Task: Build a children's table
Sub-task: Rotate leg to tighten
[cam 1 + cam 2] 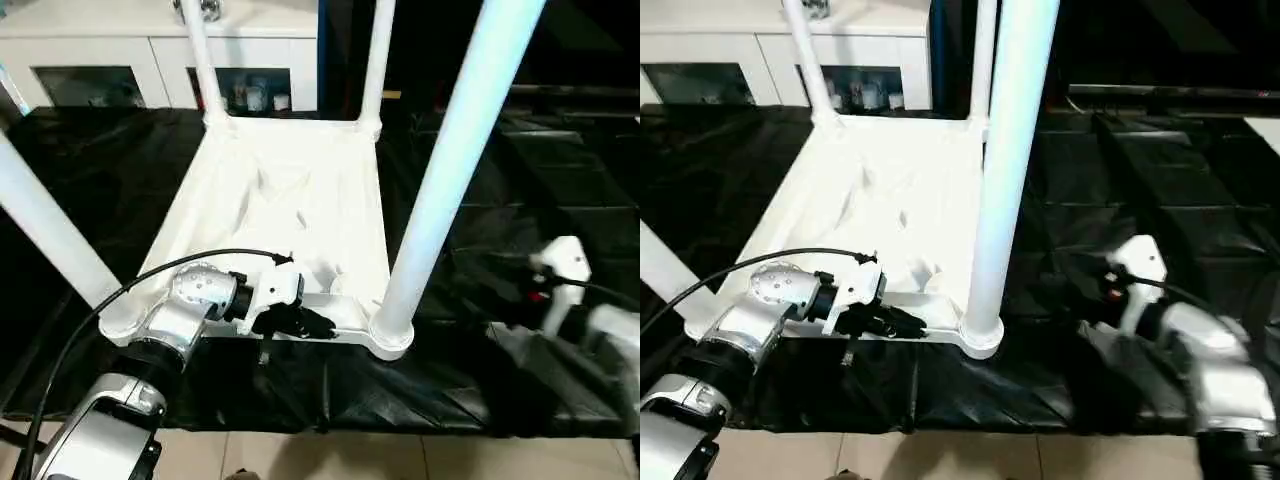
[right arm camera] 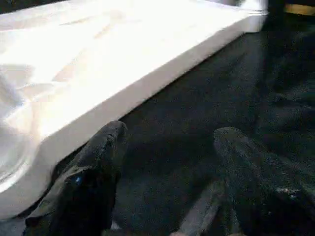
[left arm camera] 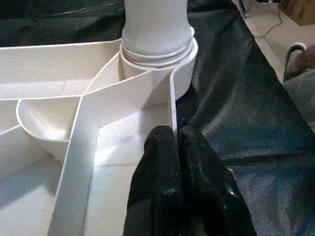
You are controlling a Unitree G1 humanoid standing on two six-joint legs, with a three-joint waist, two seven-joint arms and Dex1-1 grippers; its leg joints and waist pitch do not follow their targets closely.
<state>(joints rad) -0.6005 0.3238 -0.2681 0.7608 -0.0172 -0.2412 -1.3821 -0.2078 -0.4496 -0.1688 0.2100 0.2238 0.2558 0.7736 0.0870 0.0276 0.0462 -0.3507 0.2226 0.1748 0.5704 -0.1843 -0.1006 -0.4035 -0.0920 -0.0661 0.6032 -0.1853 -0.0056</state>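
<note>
Right now the tabletop (image 1: pixel 290 200) lies upside down on the black surface (image 1: pixel 100 160) with four legs (image 1: pixel 455 165) standing in its corner sockets, and my left hand (image 1: pixel 295 322) is pinched shut on the thin near rim while my right hand (image 2: pixel 167 187) hovers open and empty just beside the tabletop's side edge. If I pull on that narrow pinch, I judge the rim could slip free or the whole table could skid and tip. My left wrist view shows the rim caught between my fingers (image 3: pixel 162 162), which the head views leave unclear.
</note>
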